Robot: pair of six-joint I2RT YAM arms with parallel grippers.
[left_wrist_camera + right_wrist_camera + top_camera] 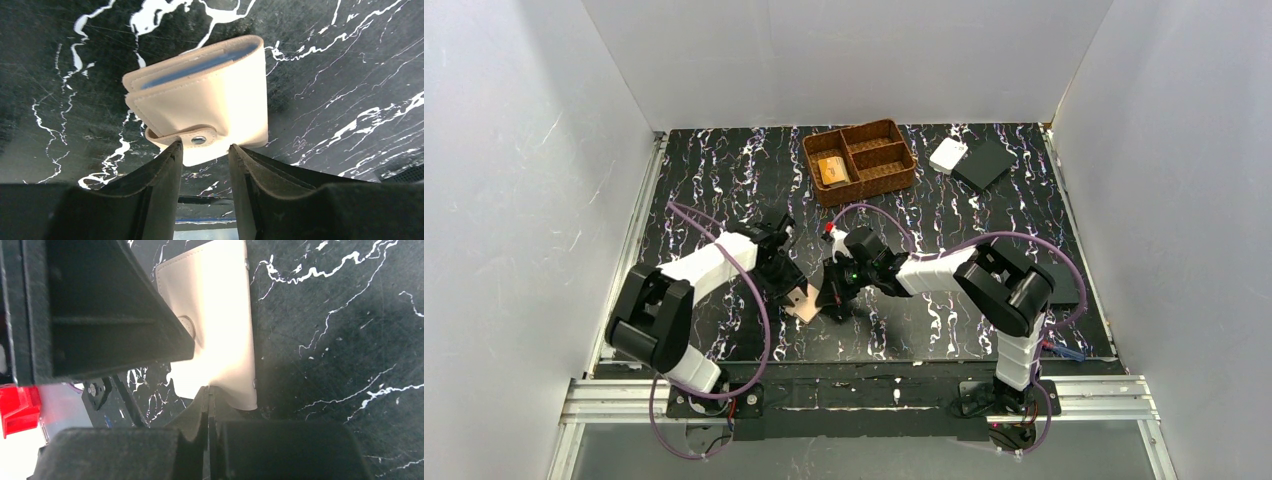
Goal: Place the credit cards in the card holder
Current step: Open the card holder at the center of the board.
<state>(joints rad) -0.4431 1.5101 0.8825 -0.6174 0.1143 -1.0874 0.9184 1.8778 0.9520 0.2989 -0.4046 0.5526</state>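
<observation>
The card holder [805, 301] is a closed tan wallet lying on the black marbled table between the two grippers. In the left wrist view the card holder [210, 100] shows a snap strap and a blue inner edge. My left gripper [205, 150] is open, its fingertips on either side of the strap edge. My right gripper [209, 390] is shut, its tips at the near edge of the card holder [220, 315]; I see nothing held between them. Orange credit cards [832, 171] lie in the left compartment of the woven basket [894, 170].
The basket stands at the back centre. A white rectangular piece [947, 155] and a flat black square [984, 163] lie at the back right. Another black square [1064, 285] lies beside the right arm. White walls enclose the table on three sides.
</observation>
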